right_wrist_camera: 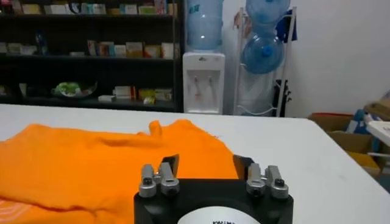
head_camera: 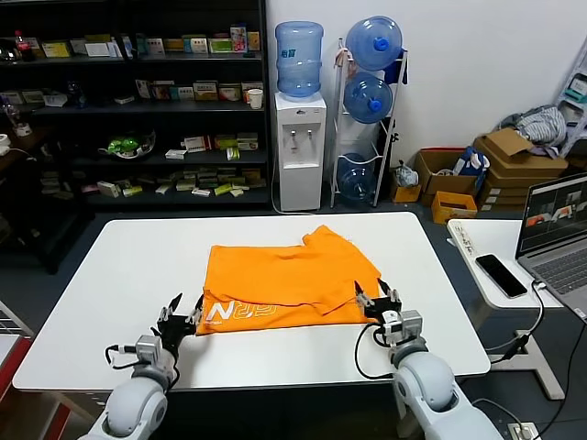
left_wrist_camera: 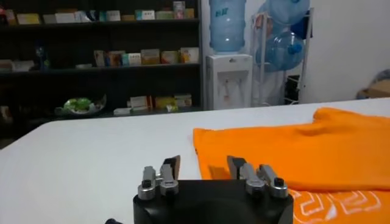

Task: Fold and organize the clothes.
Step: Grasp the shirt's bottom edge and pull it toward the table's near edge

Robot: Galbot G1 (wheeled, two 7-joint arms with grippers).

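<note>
T-shirt [head_camera: 289, 280], a single bright orange one, lies partly folded near the middle of the white table [head_camera: 110, 275], with white lettering showing along its near left edge and a sleeve or flap doubled over toward the far right. Both grippers sit low at its near edge. The left gripper [head_camera: 180, 316] is at the near left corner beside the lettering, its fingers spread apart and holding nothing. The right gripper [head_camera: 378, 302] is at the near right corner, likewise parted and empty, with cloth lying just ahead of its tips.

I judge the step in hand to be taking both near corners for the next fold. To do it well, each gripper should slide in flat along the table so the lower finger goes under every layer at its corner, then close on all layers together. Both should lift evenly, or the fold will skew and the loose right flap may slip out.

By count: one T-shirt, two grippers, one table. Off to the right sit one laptop [head_camera: 559, 229] and one phone [head_camera: 501, 275] on a side table.
</note>
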